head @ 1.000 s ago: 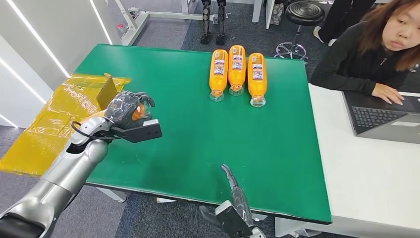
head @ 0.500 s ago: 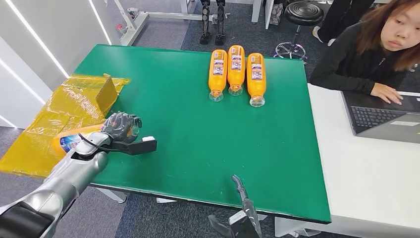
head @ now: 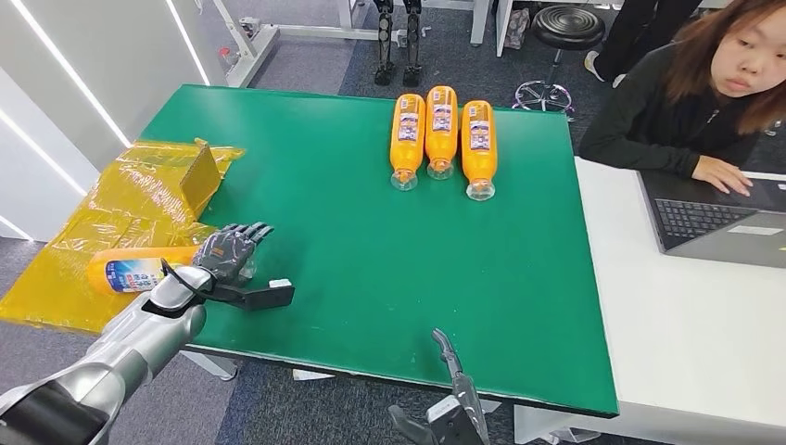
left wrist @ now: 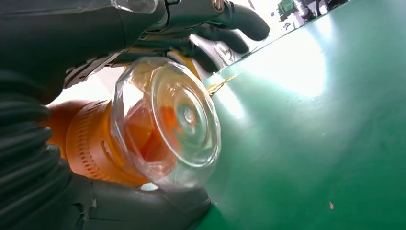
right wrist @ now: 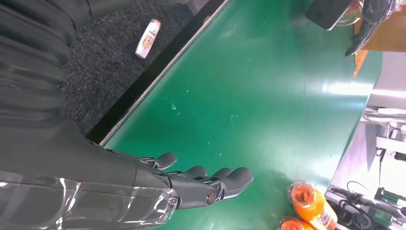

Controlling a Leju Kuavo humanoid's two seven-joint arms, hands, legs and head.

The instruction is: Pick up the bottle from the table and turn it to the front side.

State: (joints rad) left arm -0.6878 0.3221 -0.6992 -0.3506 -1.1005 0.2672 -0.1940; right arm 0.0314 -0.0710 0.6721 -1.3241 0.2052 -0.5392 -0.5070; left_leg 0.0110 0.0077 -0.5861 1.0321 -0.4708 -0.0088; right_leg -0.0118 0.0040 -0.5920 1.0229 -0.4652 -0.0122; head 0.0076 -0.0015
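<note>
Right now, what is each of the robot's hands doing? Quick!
Left hand: letting go of an orange plastic bottle with a clear cap, at the green table's left edge.
Right hand: open, holding nothing, fingers stretched over the table.

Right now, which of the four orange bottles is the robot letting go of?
The bottle at the table's left edge, being released by the left robot hand; the other three bottles lie side by side, untouched.

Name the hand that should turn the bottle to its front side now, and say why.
Left. The left hand is already around the bottle at the table's left edge; the right hand is open, far away.
</note>
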